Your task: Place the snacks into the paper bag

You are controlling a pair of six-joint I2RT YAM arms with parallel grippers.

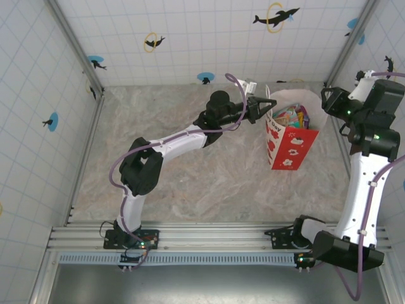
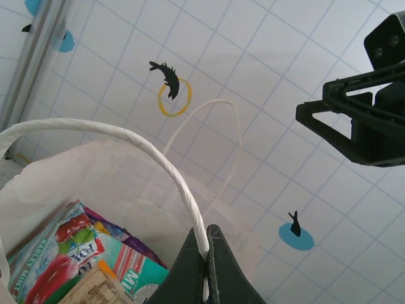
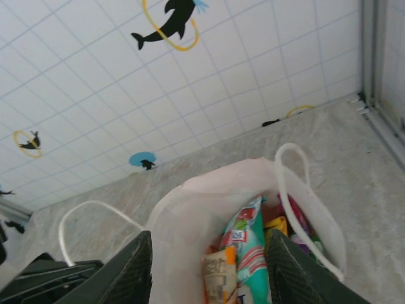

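Snacks [image 3: 243, 244] inside paper bag [image 1: 290, 147] | left gripper [image 2: 206, 239] pinching cord handle [image 2: 126, 140]

The left arm [image 1: 171, 142] is built of smooth white tubular links joined by chunky black joint housings, and a thin purple cable [image 1: 117, 166] runs loosely along it. Its black base block [image 1: 130, 239] carries small green lights. The right arm [image 1: 354, 171] has the same white shells, black joints and green lights, with a purple cable of its own [image 1: 367, 215]. The left fingers [image 2: 186, 275] are matte black tapering wedges; the right fingers [image 3: 126, 272] are broad matte black blades.
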